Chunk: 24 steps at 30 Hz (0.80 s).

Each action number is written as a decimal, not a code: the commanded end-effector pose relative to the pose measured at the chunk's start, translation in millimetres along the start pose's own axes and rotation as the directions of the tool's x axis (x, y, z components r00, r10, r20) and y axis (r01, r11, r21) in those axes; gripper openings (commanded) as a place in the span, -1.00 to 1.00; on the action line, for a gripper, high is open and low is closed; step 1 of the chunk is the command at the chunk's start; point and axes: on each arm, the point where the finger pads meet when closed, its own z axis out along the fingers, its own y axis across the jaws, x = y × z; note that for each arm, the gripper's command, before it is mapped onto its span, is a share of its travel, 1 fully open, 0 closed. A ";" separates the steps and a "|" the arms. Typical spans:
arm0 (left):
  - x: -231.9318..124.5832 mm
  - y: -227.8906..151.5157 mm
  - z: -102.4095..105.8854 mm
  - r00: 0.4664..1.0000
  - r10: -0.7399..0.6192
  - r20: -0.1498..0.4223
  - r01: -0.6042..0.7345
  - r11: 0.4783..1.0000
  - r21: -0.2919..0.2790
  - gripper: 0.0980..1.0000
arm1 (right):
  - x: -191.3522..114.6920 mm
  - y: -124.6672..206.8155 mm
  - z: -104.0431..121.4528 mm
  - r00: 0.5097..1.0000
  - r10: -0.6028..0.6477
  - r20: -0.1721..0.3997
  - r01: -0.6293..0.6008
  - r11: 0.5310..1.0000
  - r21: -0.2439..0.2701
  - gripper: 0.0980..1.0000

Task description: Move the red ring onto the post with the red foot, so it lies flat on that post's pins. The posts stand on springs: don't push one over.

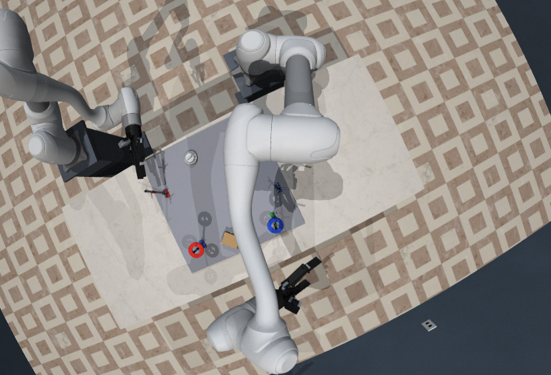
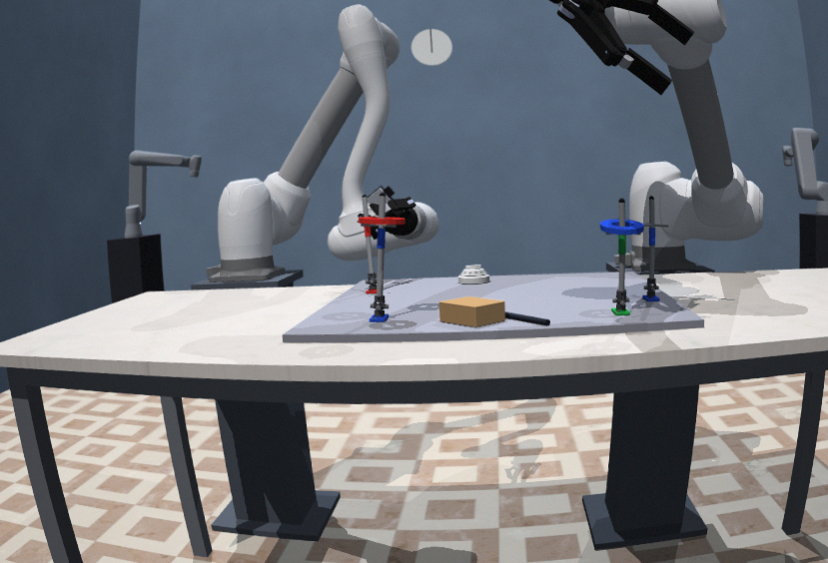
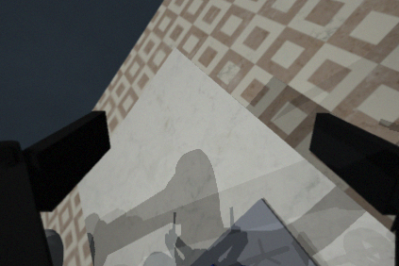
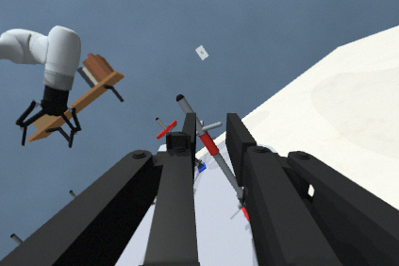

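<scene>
The red ring (image 1: 190,250) (image 2: 395,221) (image 4: 167,129) lies on the pins around a post with a blue foot (image 2: 380,276). The red-foot post (image 1: 156,191) (image 2: 370,249) (image 4: 209,143) has a red sleeve and bare pins, and no ring. It stands behind the ringed post in the exterior view. My right gripper (image 1: 140,175) (image 2: 383,192) (image 4: 210,128) is shut, with a narrow gap and nothing held. In its wrist view the red-foot post shows beyond the fingers, which partly hide it. My left gripper (image 1: 312,272) (image 2: 677,59) (image 3: 210,130) is open and empty, high beyond the table's front edge.
The blue ring (image 1: 269,226) (image 2: 610,228) is on a green-foot post (image 2: 621,272); another blue-foot post (image 2: 651,266) stands behind it. A tan block (image 1: 228,239) (image 2: 470,310), a dark rod (image 2: 527,318) and a white stepped object (image 1: 190,157) (image 2: 473,275) are on the grey board (image 1: 214,185).
</scene>
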 end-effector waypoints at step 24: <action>0.9 -1.4 -1.1 1.000 -0.002 -0.001 0.002 1.000 -0.001 1.00 | 85.3 -103.7 66.3 0.995 0.095 0.026 -0.097 0.992 0.085 -0.66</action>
